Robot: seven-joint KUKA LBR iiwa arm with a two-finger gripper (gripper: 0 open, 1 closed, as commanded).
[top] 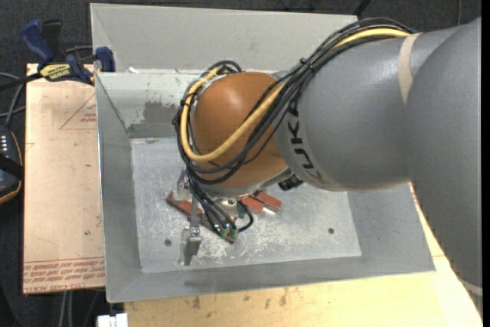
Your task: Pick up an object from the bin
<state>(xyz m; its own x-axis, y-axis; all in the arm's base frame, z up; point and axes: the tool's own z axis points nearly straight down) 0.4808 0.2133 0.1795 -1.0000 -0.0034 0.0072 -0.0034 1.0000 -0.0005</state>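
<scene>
My gripper reaches down to the bin floor in the front-left part of the bin, under the arm's orange cover. Just behind it lies a red-handled piece, flat on the floor and partly hidden by the cables. A second red-handled piece pokes out to the right from under the cover. Whether the two are one tool cannot be told. Nothing shows held in the gripper.
The arm and its orange cover hide the middle of the bin. Black and yellow cables loop around the cover. Bare scuffed floor lies to the front right, and the bin's left wall is close to the gripper.
</scene>
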